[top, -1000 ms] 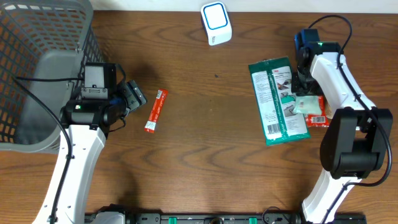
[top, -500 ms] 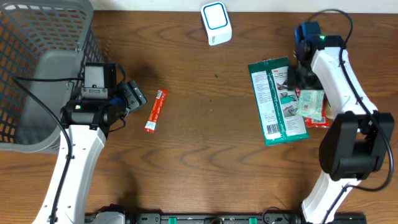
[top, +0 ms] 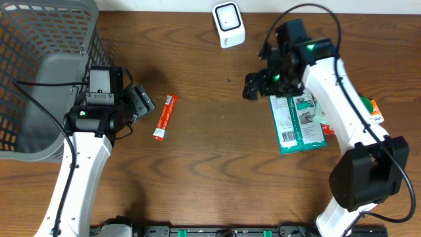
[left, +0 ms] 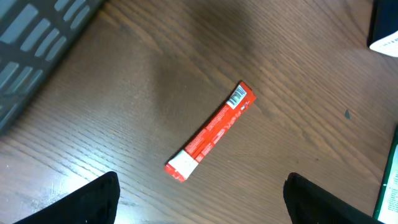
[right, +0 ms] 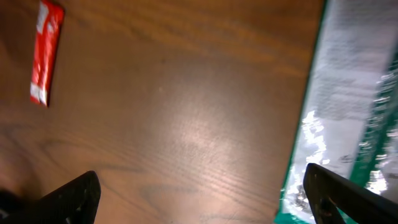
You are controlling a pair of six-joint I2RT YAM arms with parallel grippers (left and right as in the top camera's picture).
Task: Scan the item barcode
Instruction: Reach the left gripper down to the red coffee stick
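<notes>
A red stick packet point(top: 165, 117) lies flat on the wooden table, its barcode end facing away in the left wrist view point(left: 211, 130). My left gripper point(top: 143, 102) hovers open just left of it, with nothing between the fingers point(left: 93, 200). The white scanner point(top: 228, 24) stands at the back centre. A green flat package point(top: 297, 117) lies at the right. My right gripper point(top: 255, 85) hangs open and empty over bare wood by that package's top left corner. In the right wrist view the package point(right: 354, 93) is at the right and the red stick point(right: 46, 53) at the far left.
A grey mesh basket point(top: 39, 72) fills the left back corner, close behind the left arm. A small red and green packet point(top: 372, 109) peeks out from behind the right arm, right of the green package.
The right arm has swung left from the small packet to the green package's top left corner. Its jaws have opened wide. The left arm has not moved.
</notes>
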